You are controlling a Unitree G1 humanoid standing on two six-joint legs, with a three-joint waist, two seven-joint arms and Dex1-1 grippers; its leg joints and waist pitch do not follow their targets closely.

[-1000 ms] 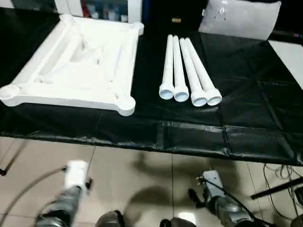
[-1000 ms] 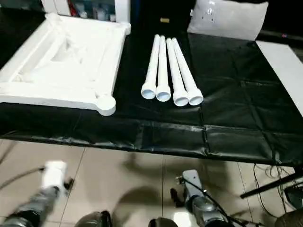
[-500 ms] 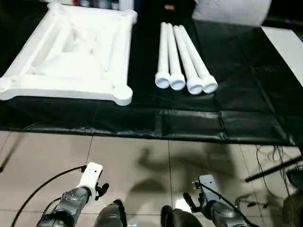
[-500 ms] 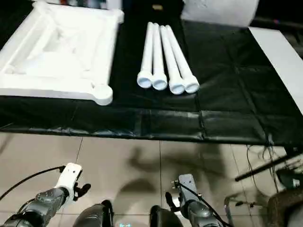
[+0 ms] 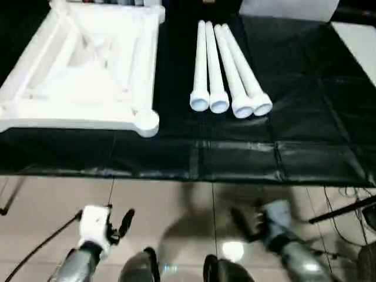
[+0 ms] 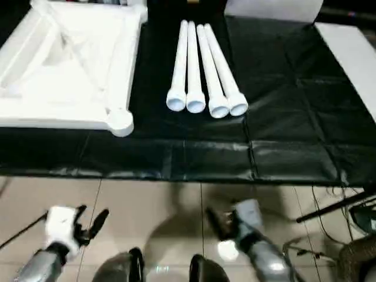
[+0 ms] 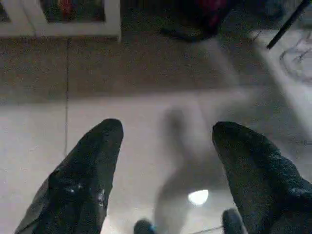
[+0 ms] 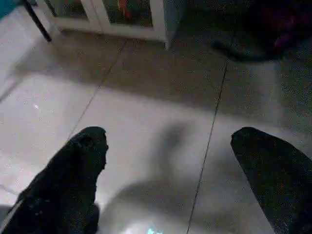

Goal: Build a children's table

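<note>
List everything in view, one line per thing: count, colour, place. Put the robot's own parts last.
Table top: one, white, upside down with ribbed underside up, on the left of the black cover.
Table legs: four, white, side by side on the cover right of the table top, open ends toward the robot.
Black cover: one, black, spread over the work surface.
Flat board: one, white, at the cover's far right edge.
Floor: pale tiles, below the cover's near edge.
Cabinet: one, white with glass doors, standing on the floor.
Left gripper: one, black fingers, open, empty, over the floor.
Right gripper: one, black fingers, open, empty, over the floor.
</note>
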